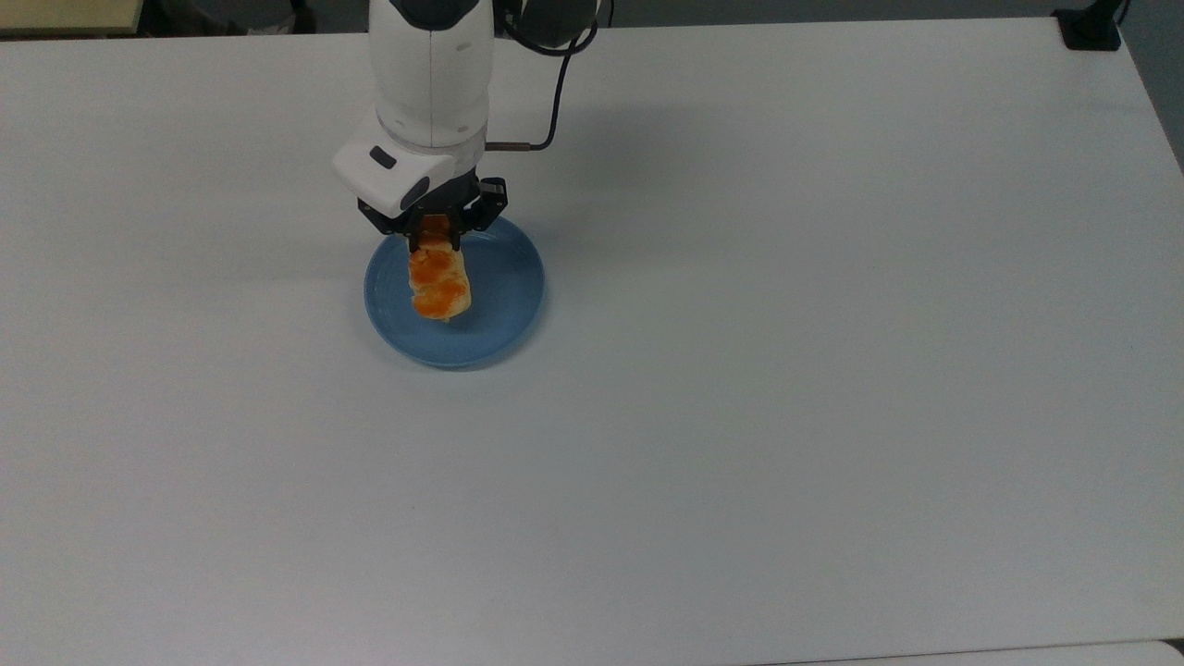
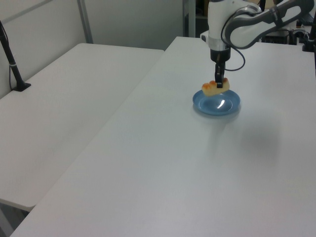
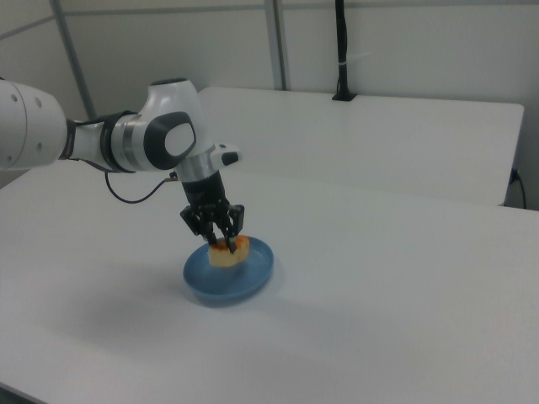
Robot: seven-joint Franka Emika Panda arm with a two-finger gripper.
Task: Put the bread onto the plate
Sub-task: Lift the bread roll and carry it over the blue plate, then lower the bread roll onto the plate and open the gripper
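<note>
Orange-lumped beige bread point(image 1: 438, 286), plain light-blue plate point(image 1: 504, 314), white table point(image 1: 832, 370)

Gripper-held point(image 3: 225, 243) bread point(image 3: 228, 253) over plate point(image 3: 253, 273)

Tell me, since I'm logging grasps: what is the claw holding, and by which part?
The claw is shut on the oblong pale-beige bread with orange-brown glazed lumps, gripping one end; the rest juts out over the round light-blue plate.
</note>
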